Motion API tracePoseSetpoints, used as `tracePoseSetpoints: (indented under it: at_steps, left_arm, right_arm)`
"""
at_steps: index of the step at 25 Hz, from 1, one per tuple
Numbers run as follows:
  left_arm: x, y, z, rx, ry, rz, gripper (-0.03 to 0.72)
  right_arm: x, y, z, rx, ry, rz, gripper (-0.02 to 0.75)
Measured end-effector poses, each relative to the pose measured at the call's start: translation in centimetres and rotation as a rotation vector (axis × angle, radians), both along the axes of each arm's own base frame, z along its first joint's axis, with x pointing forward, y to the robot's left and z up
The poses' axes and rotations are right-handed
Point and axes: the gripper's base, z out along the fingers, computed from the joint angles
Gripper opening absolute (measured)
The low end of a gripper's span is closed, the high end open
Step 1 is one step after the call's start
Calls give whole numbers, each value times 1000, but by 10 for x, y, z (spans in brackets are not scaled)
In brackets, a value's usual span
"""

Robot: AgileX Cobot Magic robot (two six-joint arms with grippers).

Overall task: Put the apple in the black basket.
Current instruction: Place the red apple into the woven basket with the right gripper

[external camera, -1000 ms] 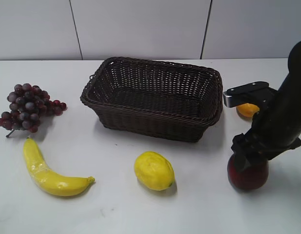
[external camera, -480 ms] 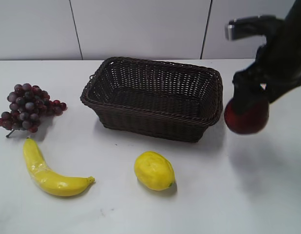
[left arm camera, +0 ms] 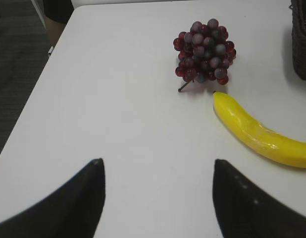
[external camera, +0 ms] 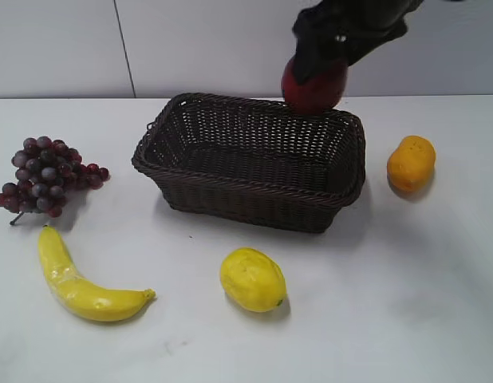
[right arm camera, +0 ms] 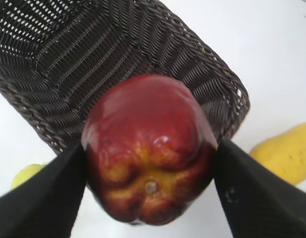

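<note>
My right gripper [external camera: 326,60] is shut on the dark red apple [external camera: 314,86] and holds it in the air above the far right rim of the black basket [external camera: 254,199]. In the right wrist view the apple [right arm camera: 148,148] fills the space between the fingers [right arm camera: 150,163], with the basket [right arm camera: 93,54] below it. The basket is empty inside. My left gripper [left arm camera: 155,166] is open and empty above bare table; it does not show in the exterior view.
Purple grapes [external camera: 43,174] and a banana [external camera: 79,279] lie at the left. A yellow lemon-like fruit [external camera: 252,279] lies in front of the basket. An orange fruit [external camera: 411,163] sits right of the basket.
My right gripper lifted the apple off the table at the front right, then carried it up and left to above the basket's far right rim. The orange fruit is now uncovered.
</note>
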Motion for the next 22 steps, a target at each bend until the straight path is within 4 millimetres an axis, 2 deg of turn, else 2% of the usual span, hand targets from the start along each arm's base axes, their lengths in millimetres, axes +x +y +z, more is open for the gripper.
tracePoseSetpoints:
  at_steps: [3, 8, 11, 13, 16, 22]
  left_arm:
    - [0, 0, 0, 0, 0, 0, 508]
    - [0, 0, 0, 0, 0, 0, 508]
    - [0, 0, 0, 0, 0, 0, 508]
    - [0, 0, 0, 0, 0, 0, 508]
    - [0, 0, 0, 0, 0, 0, 508]
    - [0, 0, 0, 0, 0, 0, 508]
  right_arm:
    - [19, 15, -38, -28, 49, 15, 573]
    - [42, 26, -106, -78, 141, 17, 573]
    - [47, 29, -133, -96, 177, 16, 573]
    - [47, 29, -140, -103, 189, 17, 579]
    - [49, 30, -140, -100, 167, 31, 649]
    - [51, 31, -133, -95, 150, 40, 659]
